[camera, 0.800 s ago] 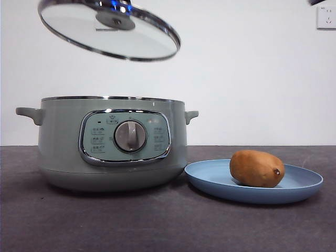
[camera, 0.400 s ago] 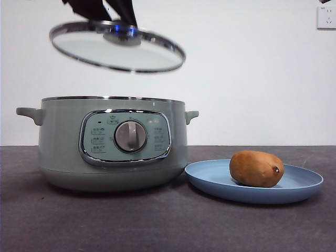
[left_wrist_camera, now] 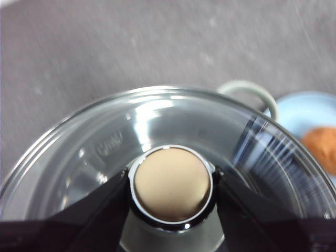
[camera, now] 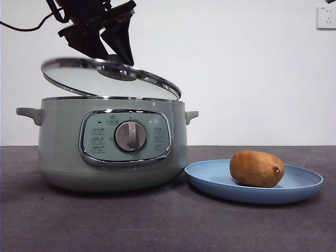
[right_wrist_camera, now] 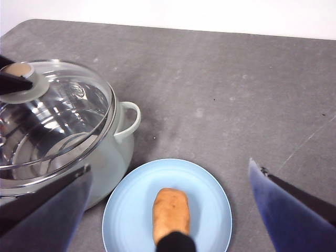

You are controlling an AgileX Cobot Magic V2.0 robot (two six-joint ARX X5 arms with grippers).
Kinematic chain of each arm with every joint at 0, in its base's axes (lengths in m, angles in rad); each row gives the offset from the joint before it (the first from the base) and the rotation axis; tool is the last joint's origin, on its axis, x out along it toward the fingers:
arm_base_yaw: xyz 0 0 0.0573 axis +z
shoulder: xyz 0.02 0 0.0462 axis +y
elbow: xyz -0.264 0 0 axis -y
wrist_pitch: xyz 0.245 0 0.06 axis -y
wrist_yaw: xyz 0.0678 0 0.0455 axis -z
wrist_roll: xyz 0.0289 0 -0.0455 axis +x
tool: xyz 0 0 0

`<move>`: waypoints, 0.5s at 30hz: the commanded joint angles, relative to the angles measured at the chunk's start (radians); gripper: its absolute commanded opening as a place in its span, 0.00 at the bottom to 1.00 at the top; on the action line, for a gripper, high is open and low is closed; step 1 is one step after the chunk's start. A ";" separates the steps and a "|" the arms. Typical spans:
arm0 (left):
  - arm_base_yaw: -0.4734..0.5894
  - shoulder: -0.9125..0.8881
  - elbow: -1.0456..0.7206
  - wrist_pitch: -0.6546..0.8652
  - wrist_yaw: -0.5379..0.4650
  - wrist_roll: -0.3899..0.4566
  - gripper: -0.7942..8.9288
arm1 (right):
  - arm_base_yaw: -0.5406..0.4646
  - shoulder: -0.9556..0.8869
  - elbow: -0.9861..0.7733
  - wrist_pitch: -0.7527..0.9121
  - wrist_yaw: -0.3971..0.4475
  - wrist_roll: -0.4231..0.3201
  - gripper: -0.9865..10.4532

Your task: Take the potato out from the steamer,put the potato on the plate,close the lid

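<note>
My left gripper (camera: 116, 62) is shut on the beige knob (left_wrist_camera: 172, 182) of the glass lid (camera: 84, 79) and holds it tilted just above the sage-green steamer (camera: 63, 142). The lid's left edge sits higher than its right edge, which is close to the chrome rim. The potato (camera: 256, 168) lies on the light-blue plate (camera: 210, 181) to the right of the steamer. In the right wrist view the right gripper (right_wrist_camera: 170, 210) is open, high above the plate (right_wrist_camera: 126, 215) and potato (right_wrist_camera: 170, 210), with the lid (right_wrist_camera: 58, 121) and steamer (right_wrist_camera: 113, 152) beside it.
The dark grey table (camera: 157, 226) runs across the front. A white wall with a socket (camera: 326, 17) stands behind. A black cable (camera: 26, 26) hangs from the left arm at the top left.
The left gripper has lowered the lid from high above the steamer to just over its rim. The potato and plate have not moved.
</note>
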 commanded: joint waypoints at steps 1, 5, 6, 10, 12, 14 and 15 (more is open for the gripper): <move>0.001 -0.028 -0.027 0.056 -0.002 -0.016 0.07 | 0.000 -0.001 0.001 0.004 0.005 0.003 0.52; -0.005 -0.030 -0.108 0.125 -0.004 -0.025 0.07 | 0.000 -0.001 0.001 0.004 0.005 0.004 0.52; -0.005 -0.031 -0.134 0.147 -0.004 -0.032 0.07 | 0.000 -0.001 0.001 0.004 0.005 0.004 0.52; -0.008 -0.041 -0.215 0.171 -0.001 -0.048 0.07 | 0.000 -0.001 0.001 0.004 0.005 0.004 0.52; -0.011 -0.042 -0.235 0.156 -0.003 -0.047 0.07 | 0.000 -0.001 0.001 0.005 0.005 0.004 0.52; -0.011 -0.043 -0.240 0.144 -0.004 -0.047 0.07 | 0.000 -0.001 0.001 0.005 0.005 0.004 0.52; -0.011 -0.043 -0.240 0.137 -0.004 -0.048 0.07 | 0.000 -0.001 0.001 0.005 0.005 0.005 0.52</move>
